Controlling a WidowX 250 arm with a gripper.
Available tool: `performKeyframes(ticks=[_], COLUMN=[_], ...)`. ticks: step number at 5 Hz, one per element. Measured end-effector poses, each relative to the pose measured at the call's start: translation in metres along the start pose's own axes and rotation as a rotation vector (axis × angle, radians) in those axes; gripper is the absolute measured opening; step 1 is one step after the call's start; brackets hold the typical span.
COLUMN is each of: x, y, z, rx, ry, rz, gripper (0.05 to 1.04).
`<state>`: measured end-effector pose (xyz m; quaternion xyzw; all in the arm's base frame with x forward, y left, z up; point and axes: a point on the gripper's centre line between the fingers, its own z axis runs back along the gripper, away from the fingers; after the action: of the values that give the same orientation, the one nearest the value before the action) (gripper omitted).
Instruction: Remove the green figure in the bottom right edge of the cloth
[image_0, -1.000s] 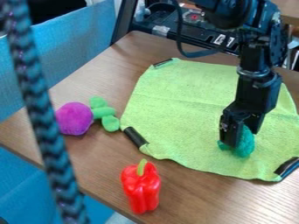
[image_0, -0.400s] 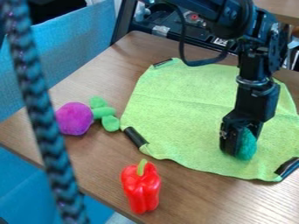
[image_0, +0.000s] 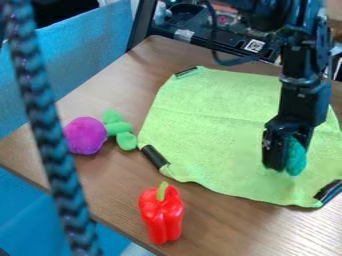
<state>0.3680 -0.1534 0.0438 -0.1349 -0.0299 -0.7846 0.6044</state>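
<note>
My black gripper (image_0: 285, 161) hangs low over the lower right part of the light green cloth (image_0: 214, 135), shut on the dark green figure (image_0: 296, 158). The figure bulges out on the right side of the near finger, which hides its left part. Whether its underside touches the cloth I cannot tell.
Left of the cloth lies a purple plush (image_0: 85, 135) with green leaves, and a red pepper (image_0: 161, 215) stands near the table's front edge. Black clips (image_0: 154, 156) hold the cloth's corners. A dark braided cable (image_0: 48, 135) crosses the left foreground.
The gripper closed around the green figure and has shifted right and slightly toward the back, and the figure moved along with it. Cloth, pepper and purple plush kept their places.
</note>
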Motion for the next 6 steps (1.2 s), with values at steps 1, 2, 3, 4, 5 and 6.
performKeyframes(ticks=[1, 2, 3, 4, 5, 6], x=[0.021, 0.059, 0.084, 0.098, 0.099, 0.1], y=[0.005, 0.016, 0.025, 0.033, 0.035, 0.038], z=[0.012, 0.022, 0.008, -0.002, -0.024, -0.031], rx=[0.013, 0.036, 0.032, 0.046, 0.035, 0.048], ry=[-0.008, -0.028, -0.031, -0.013, 0.025, 0.045], rz=[-0.024, -0.069, -0.087, -0.087, -0.081, -0.087], gripper=[0.871, 0.808, 0.808, 0.807, 0.807, 0.807])
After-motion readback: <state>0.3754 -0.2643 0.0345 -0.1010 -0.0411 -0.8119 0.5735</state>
